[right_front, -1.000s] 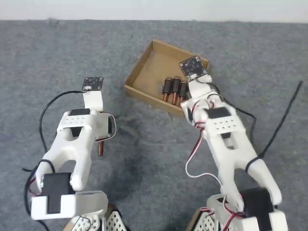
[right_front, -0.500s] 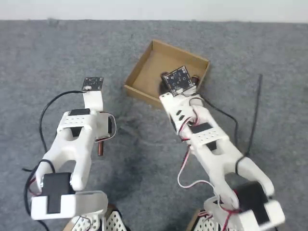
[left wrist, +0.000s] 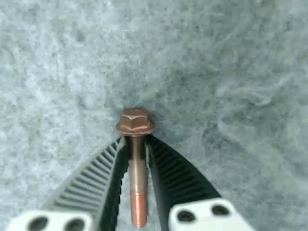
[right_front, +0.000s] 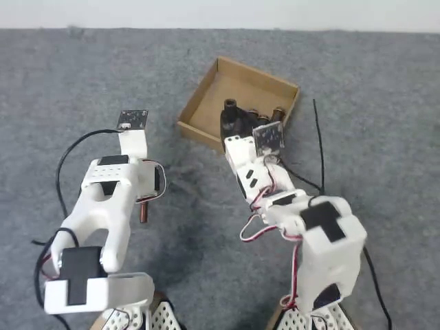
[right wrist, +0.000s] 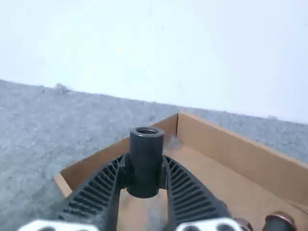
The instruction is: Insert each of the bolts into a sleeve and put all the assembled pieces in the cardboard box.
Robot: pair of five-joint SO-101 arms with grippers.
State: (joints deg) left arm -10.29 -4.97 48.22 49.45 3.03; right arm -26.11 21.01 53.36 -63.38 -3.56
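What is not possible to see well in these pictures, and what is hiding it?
- High view: the assembled pieces in the cardboard box are partly covered by the right arm, so their number is uncertain.
- High view: most of the bolt lies under the left arm.
- Right wrist view: one assembled piece is cut off by the picture's edge.

R gripper [right wrist: 143,169] w/ sleeve [right wrist: 146,151] up & back, from box's [right wrist: 231,149] right side to near wall.

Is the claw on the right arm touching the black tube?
Touching. In the right wrist view the right gripper clamps the black sleeve from both sides.
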